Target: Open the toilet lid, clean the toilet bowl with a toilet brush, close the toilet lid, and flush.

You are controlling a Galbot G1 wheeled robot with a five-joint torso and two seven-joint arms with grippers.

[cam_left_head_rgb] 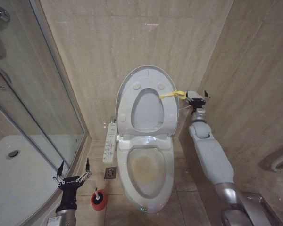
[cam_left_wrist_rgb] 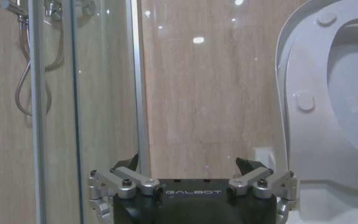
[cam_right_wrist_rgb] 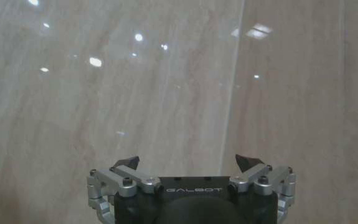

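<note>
the left tool hangs low beside the shower glass, just left of the red cup holder on the floor. its two fingers are spread wide with nothing between them and touch nothing; in the left wrist view the same tool shows its black tips well apart, facing the tiled wall with the raised lid at one side.

the right tool is up beside the toilet lid, close to the free end of the yellow strap loop on the lid's edge. its fingers stand apart and hold nothing; whether a tip touches the strap i cannot tell. the right wrist view has that tool spread wide before bare wall tiles.

the one toilet lid stands upright against the back wall, and the white ring seat is raised against it. four small round bumpers can be counted on the seat's underside. below, the one toilet bowl lies uncovered, a yellowish-brown stain at its middle. one toilet brush stands in the red holder, its thin white handle pointing up. one control panel with buttons sits along the bowl's left side, with one floor drain just below it.
</note>
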